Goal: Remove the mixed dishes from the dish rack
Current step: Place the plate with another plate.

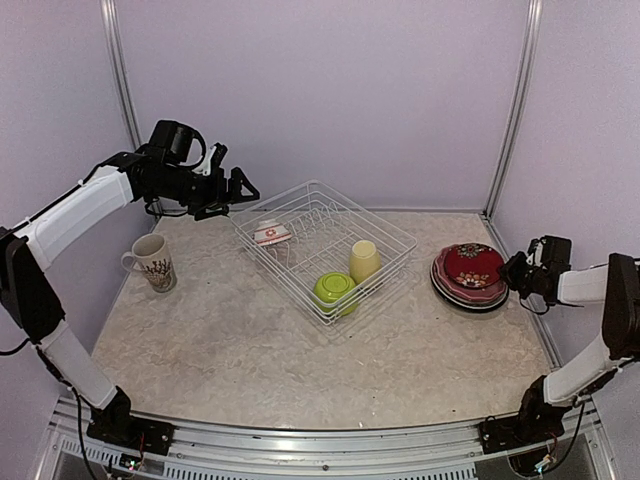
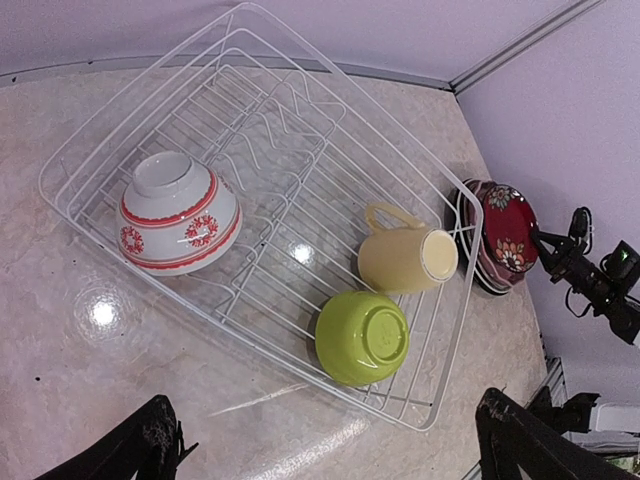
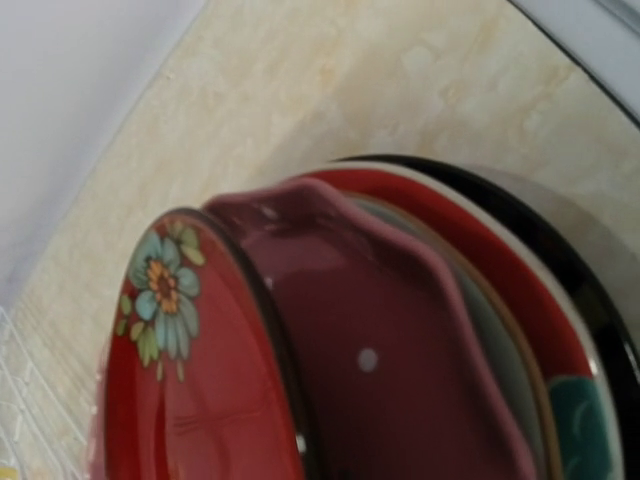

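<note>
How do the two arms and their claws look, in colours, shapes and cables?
The left arm and right arm have white shells with black joints and bases. The left claw and right claw are black; the left's fingers look angular. Thin black cables loop at the wrists.

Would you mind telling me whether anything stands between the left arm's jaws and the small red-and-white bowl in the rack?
Nothing visible does. The left jaws hang open above and beside the red-and-white bowl, which sits foot-up in a corner of the dish rack, well apart from the yellow cup and lime bowl.
</note>
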Robot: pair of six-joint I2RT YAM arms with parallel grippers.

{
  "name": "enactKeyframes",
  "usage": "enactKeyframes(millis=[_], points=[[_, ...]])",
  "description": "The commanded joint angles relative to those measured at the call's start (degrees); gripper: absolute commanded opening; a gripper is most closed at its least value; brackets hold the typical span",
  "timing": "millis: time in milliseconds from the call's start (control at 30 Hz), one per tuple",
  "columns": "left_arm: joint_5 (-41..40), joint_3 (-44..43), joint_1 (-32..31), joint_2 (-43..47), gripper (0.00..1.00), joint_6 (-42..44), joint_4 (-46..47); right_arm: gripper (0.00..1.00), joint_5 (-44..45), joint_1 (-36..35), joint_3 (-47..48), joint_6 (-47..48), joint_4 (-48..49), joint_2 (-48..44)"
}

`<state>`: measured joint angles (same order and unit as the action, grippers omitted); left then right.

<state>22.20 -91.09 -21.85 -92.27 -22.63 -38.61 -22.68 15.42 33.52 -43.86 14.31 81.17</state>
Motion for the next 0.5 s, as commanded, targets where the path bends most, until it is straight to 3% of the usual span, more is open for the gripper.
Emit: enactKeyframes(millis=[0, 200, 467], points=[[0.48, -1.33, -0.28, -0.2, 0.99, 0.13, -0.1, 0.0, -0.32, 0.36, 0.49, 2.66, 2.33, 0.78], [0.47, -1.24, -0.29, -0.23, 0.99, 0.1, -0.12, 0.01, -0.01, 0.4, 2.72, 7.2, -3.4, 2.89], [0.2, -1.27, -0.34, 0.09, 0.99, 0.21, -0.15, 0.42, 3.02, 0.29, 4.72, 12.58, -10.79, 1.92]])
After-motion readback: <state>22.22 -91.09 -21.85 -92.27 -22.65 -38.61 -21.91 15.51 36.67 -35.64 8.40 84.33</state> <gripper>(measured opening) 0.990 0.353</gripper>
